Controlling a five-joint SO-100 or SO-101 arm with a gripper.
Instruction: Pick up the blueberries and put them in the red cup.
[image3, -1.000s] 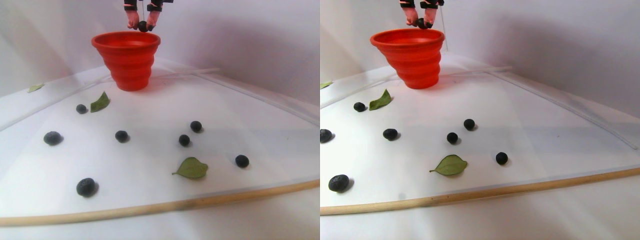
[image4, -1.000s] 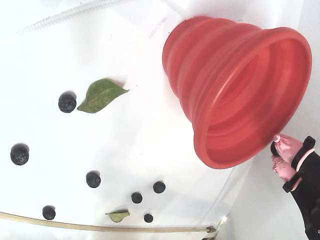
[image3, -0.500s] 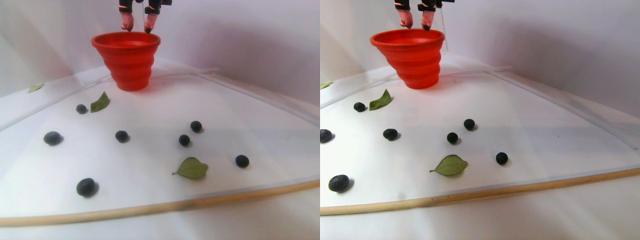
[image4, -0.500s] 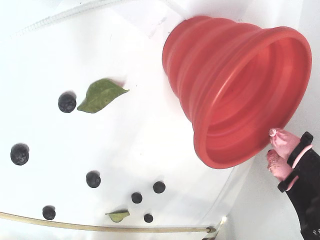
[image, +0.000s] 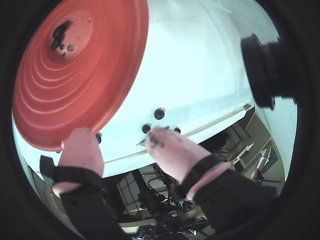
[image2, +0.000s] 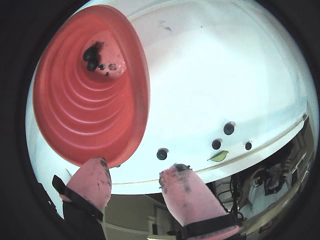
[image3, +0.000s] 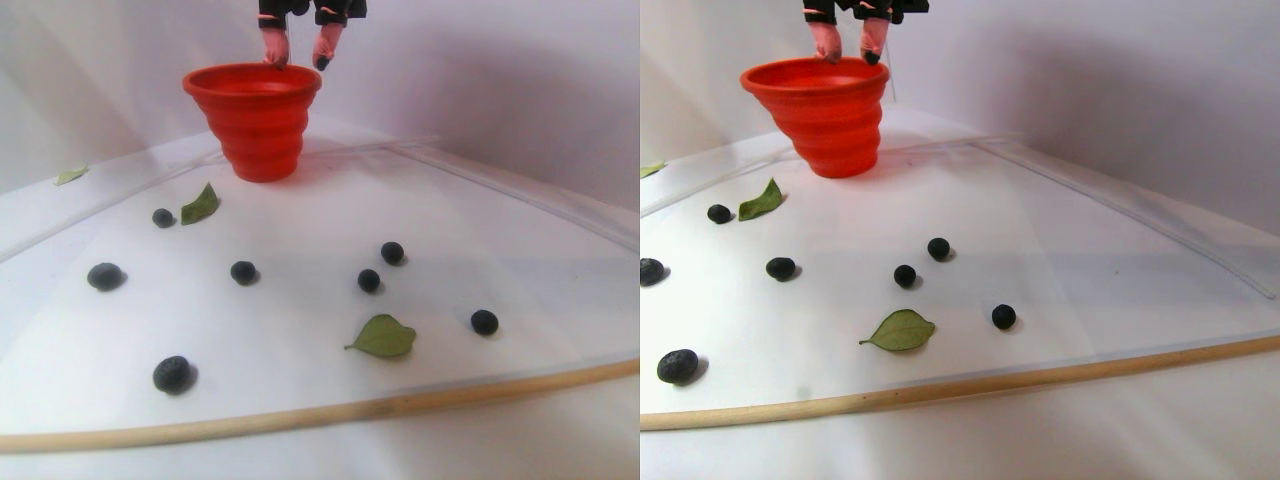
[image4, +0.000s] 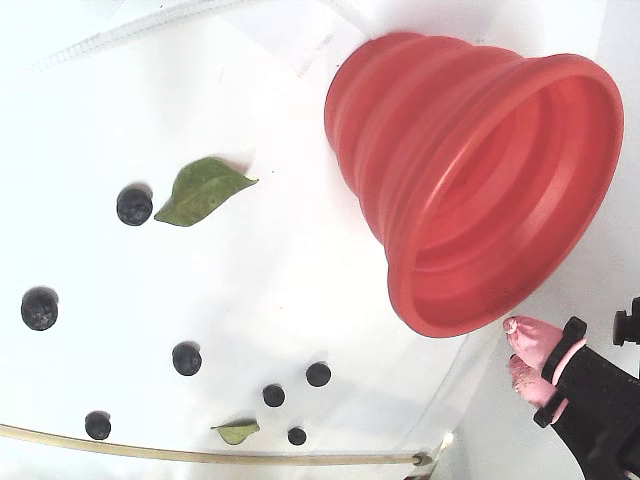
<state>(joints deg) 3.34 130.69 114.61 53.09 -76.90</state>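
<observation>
Blueberries (image3: 243, 272) lie scattered in front of the red cup (image3: 255, 120), a few already inside it, while the gripper (image3: 298, 63) hangs empty above its rim, fingers parted. Next, apparently: fetching another berry.

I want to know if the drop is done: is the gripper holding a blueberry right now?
No; in a wrist view the gripper is open with nothing between its pink fingers, and berries lie at the bottom of the red cup.
</observation>
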